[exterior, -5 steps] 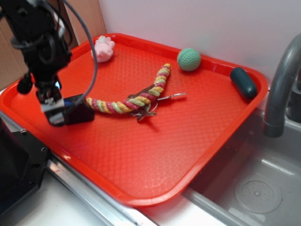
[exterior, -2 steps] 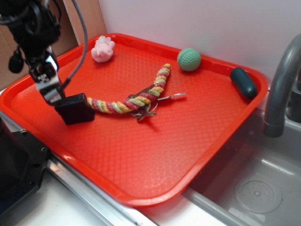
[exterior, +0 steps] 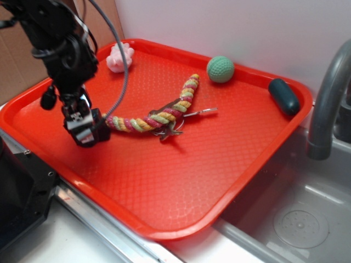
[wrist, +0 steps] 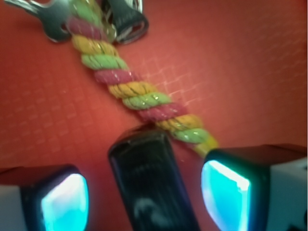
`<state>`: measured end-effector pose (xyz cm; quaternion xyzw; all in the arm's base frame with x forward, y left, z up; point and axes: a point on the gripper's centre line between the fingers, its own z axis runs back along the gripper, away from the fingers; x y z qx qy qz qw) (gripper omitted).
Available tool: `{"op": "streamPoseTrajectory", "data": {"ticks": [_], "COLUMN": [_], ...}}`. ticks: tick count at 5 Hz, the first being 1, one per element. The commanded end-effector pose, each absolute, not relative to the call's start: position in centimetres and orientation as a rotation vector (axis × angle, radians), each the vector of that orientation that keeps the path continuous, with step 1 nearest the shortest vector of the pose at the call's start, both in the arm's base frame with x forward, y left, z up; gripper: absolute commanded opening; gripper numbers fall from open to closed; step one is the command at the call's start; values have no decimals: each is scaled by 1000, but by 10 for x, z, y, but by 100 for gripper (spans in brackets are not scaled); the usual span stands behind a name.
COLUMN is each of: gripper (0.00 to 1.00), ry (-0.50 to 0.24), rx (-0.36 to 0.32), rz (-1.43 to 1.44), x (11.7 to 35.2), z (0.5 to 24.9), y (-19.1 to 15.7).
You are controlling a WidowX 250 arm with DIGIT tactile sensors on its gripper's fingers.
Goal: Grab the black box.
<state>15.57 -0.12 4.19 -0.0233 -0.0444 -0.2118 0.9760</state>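
So the gripper (exterior: 82, 127) is down at the left side of the red tray (exterior: 219, 181), sitting right over the black box (exterior: 97, 133), which lies near the tray's left edge. In the wrist view the box (wrist: 151, 185) fills the bottom middle of the frame, with one finger pad (wrist: 62, 202) at lower left and the other at lower right. The fingers are spread with a gap on each side, not squeezing it. The end of the striped rope toy (exterior: 151, 118) touches the box at its top right corner. A bunch of keys (exterior: 184, 118) rests by the rope's middle. Further back: a pink plush toy (exterior: 119, 57) upper left, a green ball (exterior: 220, 69) top middle, a dark teal capsule (exterior: 283, 96) at right.
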Motion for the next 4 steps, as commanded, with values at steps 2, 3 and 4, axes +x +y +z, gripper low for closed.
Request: {"op": "streamPoseTrajectory", "data": {"ticks": [2,3,4], "gripper": [0,0,0], "ry": [-57,-50,-120], "rx": [-19,45,25], "rz": [-371,-259,-9], "x": [159,160,154], "z": [67,117,167], "y": [-6,1,20]}}
